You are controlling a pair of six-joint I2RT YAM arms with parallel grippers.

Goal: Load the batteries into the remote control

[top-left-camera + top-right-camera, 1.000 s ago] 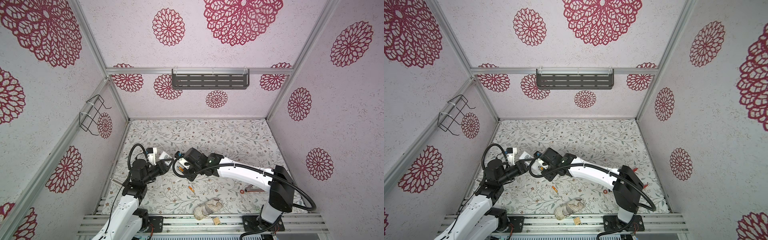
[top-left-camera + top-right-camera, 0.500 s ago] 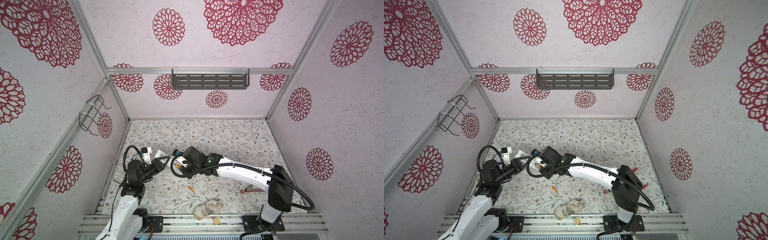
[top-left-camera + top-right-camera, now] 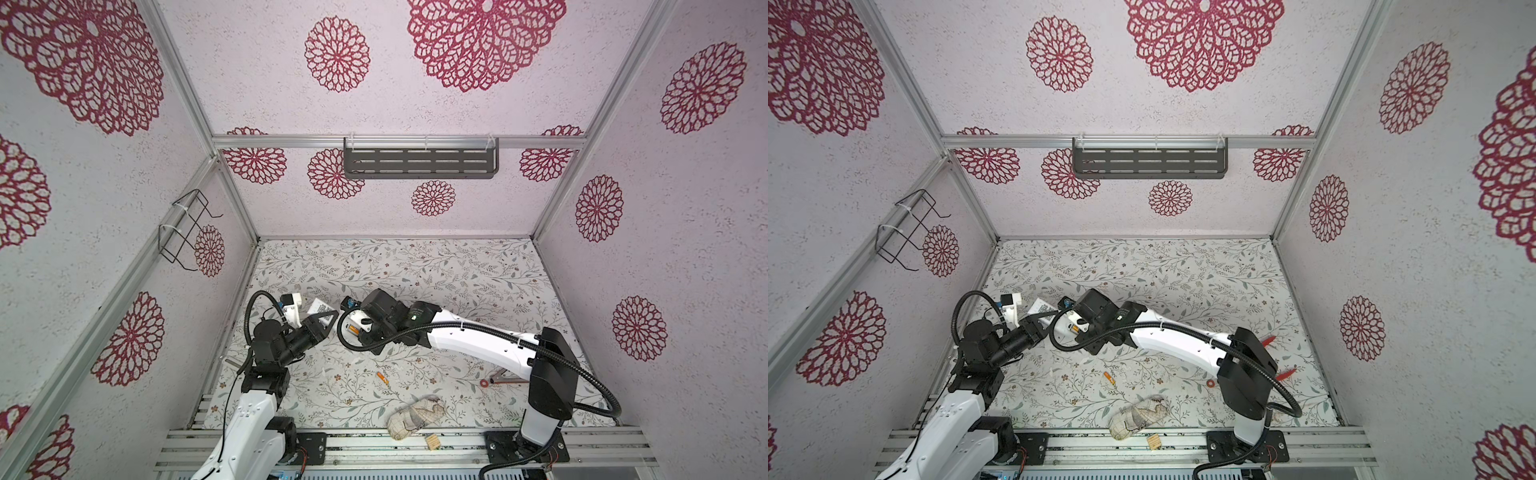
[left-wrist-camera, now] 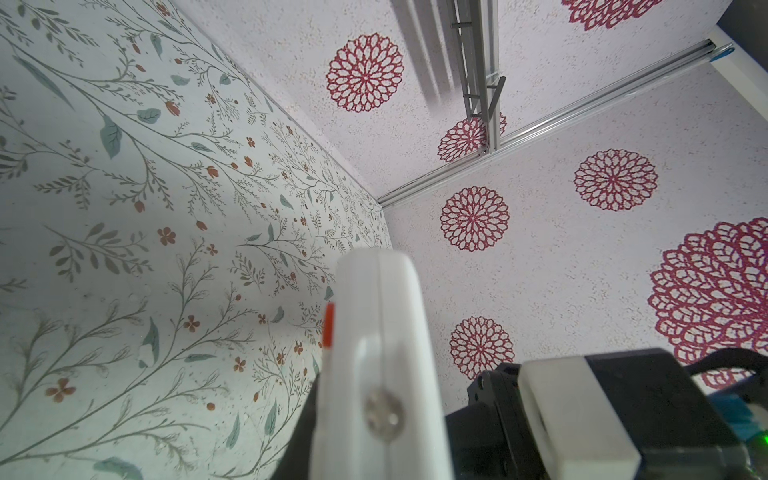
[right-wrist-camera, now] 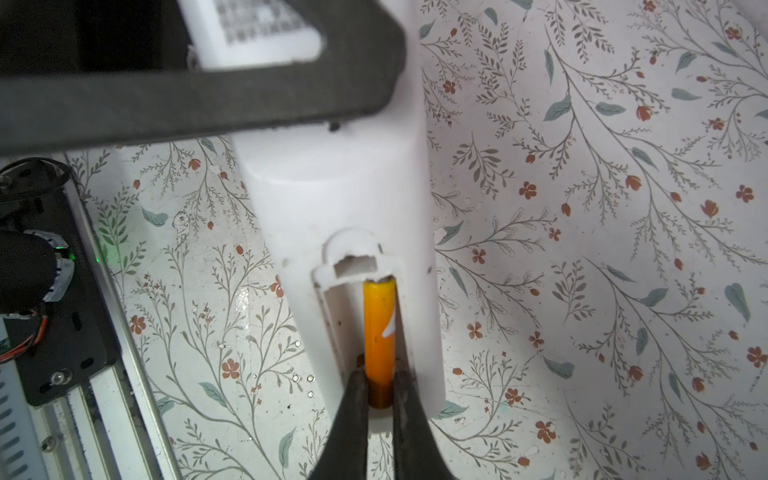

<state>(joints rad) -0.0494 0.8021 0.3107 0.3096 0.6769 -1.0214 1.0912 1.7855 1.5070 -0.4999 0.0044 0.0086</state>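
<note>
My left gripper (image 3: 322, 325) is shut on the white remote control (image 3: 318, 308) and holds it above the table's left side, QR sticker up. In the left wrist view the remote control (image 4: 386, 332) fills the space between the jaws of the left gripper (image 4: 378, 451). The right wrist view shows the remote control (image 5: 332, 199) with its open slot. One orange battery (image 5: 378, 324) lies in that slot, and my right gripper (image 5: 380, 386) is shut on its near end. A second battery (image 3: 381, 377) (image 3: 1108, 377) lies loose on the floral table.
A beige cloth bundle (image 3: 415, 415) and a small tan tag (image 3: 432, 441) sit at the front edge. A red-brown ring-ended tool (image 3: 498, 380) lies by the right arm's base. A grey shelf (image 3: 419, 163) hangs on the back wall and a wire rack (image 3: 187, 228) on the left wall.
Both grippers and the remote shifted slightly left together a second ago, then stayed almost still. The right gripper still pinches the battery in the slot.
</note>
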